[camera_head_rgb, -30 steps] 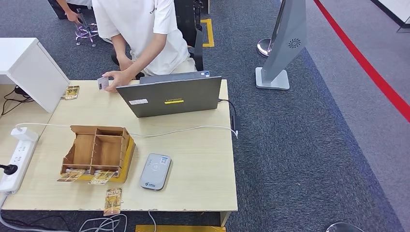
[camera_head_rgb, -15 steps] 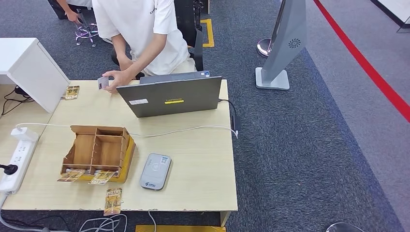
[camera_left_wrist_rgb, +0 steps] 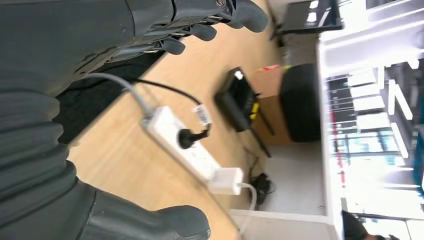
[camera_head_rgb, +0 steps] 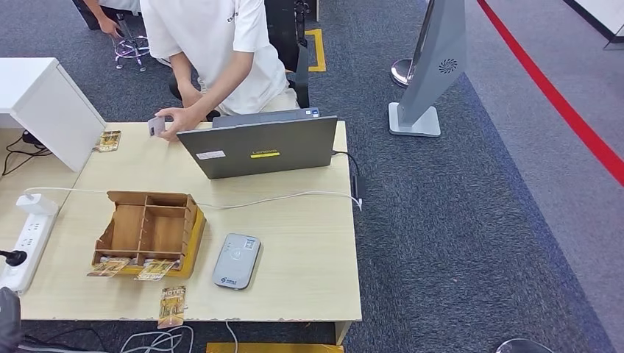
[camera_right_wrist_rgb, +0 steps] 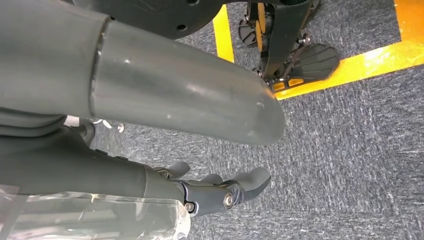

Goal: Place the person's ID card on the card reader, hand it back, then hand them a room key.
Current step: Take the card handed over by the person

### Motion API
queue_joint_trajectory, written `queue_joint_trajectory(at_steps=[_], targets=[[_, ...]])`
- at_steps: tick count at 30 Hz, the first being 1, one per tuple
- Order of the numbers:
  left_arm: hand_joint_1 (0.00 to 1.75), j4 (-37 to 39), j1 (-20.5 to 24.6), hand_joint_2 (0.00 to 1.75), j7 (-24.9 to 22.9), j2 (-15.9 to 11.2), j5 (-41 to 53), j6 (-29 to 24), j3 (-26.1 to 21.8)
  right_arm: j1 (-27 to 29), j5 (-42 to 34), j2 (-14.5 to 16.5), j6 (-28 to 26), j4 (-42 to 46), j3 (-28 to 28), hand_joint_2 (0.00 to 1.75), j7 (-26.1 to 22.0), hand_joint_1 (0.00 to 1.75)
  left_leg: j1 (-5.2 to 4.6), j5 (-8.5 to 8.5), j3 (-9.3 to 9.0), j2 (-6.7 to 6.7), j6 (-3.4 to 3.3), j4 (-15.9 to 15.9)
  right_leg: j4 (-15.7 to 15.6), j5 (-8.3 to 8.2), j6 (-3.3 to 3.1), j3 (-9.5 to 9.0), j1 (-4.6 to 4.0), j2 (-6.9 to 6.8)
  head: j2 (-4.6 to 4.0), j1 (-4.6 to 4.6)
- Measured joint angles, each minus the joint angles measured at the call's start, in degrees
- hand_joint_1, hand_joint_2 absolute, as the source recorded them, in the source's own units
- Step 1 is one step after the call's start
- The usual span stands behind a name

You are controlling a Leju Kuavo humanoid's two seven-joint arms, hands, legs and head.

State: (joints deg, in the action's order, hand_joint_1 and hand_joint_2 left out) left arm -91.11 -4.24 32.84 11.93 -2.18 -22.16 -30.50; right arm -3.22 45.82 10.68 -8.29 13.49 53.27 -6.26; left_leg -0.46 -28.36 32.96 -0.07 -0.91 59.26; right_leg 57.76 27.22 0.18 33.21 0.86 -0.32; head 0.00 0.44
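Observation:
A person in a white shirt sits behind the desk and holds a small grey ID card [camera_head_rgb: 156, 126] over its far left part, beside the laptop [camera_head_rgb: 259, 147]. The grey card reader [camera_head_rgb: 237, 260] lies near the desk's front edge. A patterned room key card lies at that edge, two more [camera_head_rgb: 155, 269] in front of the wooden organiser [camera_head_rgb: 149, 230]. My left hand [camera_head_rgb: 7, 322] shows at the lower left corner; in its wrist view the left hand [camera_left_wrist_rgb: 60, 45] holds nothing, fingers [camera_left_wrist_rgb: 200, 31] and thumb [camera_left_wrist_rgb: 165, 222] apart above the desk. My right hand [camera_right_wrist_rgb: 150, 185] hangs over the carpet, holding nothing.
A white power strip [camera_head_rgb: 28, 239] with a black plug [camera_left_wrist_rgb: 192, 137] lies along the desk's left edge, under my left hand. A white cable [camera_head_rgb: 279, 197] crosses the desk middle. A white box [camera_head_rgb: 44, 103] stands at the far left, another key card [camera_head_rgb: 107, 140] beside it.
My left hand has risen into the head view's lower left corner. The person's hand with the ID card has stayed nearly still.

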Motion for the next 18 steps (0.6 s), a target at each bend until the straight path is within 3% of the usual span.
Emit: queue_joint_trajectory(at_steps=[7, 18], targets=[[0.0, -1.0, 5.7, 1.75, -0.1, -2.6, 13.4, -3.1, 1.5, -0.3, 2.3, 0.1, 0.6, -0.2, 0.0, 0.0, 0.0, 0.0, 0.0, 0.05, -0.02, 0.01, 0.06, 0.0, 0.0, -0.04, -0.04, 0.01, -0.01, 0.01, 0.0, 0.0], [0.0, 5.4, 15.8, 1.75, -7.8, -8.8, 30.3, -2.6, 7.2, -0.5, 4.7, 0.1, 1.3, -0.5, 0.1, 0.0, 0.0, 0.0, 0.0, 0.13, -0.02, 0.03, 0.08, 0.0, 0.0, -0.08, -0.07, 0.01, 0.0, 0.04, 0.0, 0.01]])
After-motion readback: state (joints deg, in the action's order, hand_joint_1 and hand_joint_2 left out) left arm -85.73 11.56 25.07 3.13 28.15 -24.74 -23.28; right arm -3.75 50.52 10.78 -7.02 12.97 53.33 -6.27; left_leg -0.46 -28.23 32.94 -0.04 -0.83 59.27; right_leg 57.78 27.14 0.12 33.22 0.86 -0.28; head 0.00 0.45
